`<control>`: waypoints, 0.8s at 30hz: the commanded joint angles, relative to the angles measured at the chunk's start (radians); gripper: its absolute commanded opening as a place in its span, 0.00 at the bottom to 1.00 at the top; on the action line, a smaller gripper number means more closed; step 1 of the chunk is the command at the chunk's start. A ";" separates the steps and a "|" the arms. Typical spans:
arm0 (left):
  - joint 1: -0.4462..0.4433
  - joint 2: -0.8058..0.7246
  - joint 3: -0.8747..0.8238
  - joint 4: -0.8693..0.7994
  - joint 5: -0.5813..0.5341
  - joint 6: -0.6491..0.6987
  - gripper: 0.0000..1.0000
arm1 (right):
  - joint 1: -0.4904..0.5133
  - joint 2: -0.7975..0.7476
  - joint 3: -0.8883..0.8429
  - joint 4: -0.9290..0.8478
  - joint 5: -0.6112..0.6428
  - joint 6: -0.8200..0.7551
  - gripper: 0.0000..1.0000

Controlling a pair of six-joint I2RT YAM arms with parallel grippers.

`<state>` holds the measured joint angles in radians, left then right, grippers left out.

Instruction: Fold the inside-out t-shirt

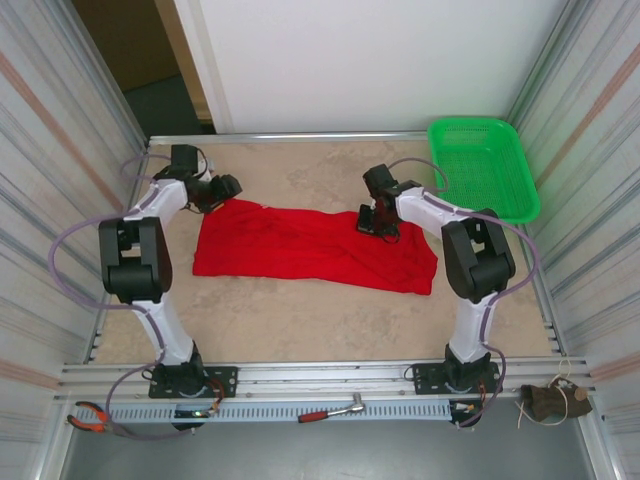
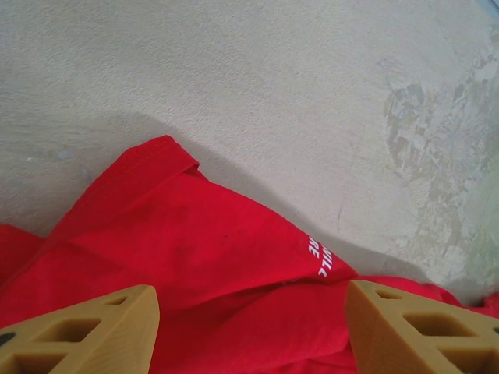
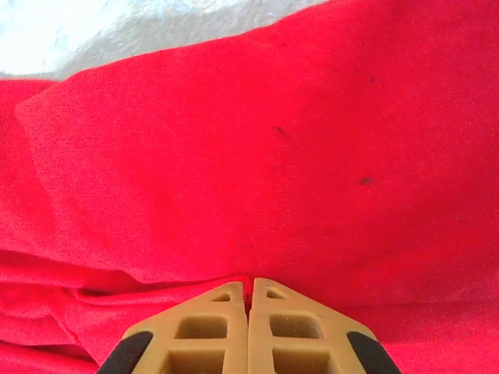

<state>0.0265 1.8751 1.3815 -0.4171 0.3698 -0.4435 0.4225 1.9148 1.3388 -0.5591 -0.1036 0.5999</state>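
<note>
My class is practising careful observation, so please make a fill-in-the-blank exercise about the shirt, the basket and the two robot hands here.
1. The t-shirt lying on the table is ____ in colour.
2. The mesh basket at the table's far right corner is ____ in colour.
3. The left hand is ____, its fingers far apart.
4. The right hand, its fingers pressed together, is ____.
Missing words: red; green; open; shut.

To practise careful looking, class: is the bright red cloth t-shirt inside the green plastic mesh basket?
No, the red t-shirt lies on the table, apart from the green basket at the far right.
</note>
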 commanded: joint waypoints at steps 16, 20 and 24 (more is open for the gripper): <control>0.031 -0.235 -0.126 0.006 0.042 -0.005 0.65 | 0.296 -0.480 -0.302 -0.089 -0.054 0.101 0.36; 0.035 -0.232 -0.100 -0.025 -0.010 0.037 0.66 | 0.221 -0.537 -0.265 -0.114 -0.012 0.088 0.45; 0.033 -0.114 0.030 -0.149 -0.126 0.124 0.66 | 0.111 -0.436 -0.178 -0.082 -0.036 0.052 0.45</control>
<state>0.0536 1.7016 1.3270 -0.4847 0.3298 -0.3958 0.5762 1.4284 1.1076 -0.6525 -0.1497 0.6712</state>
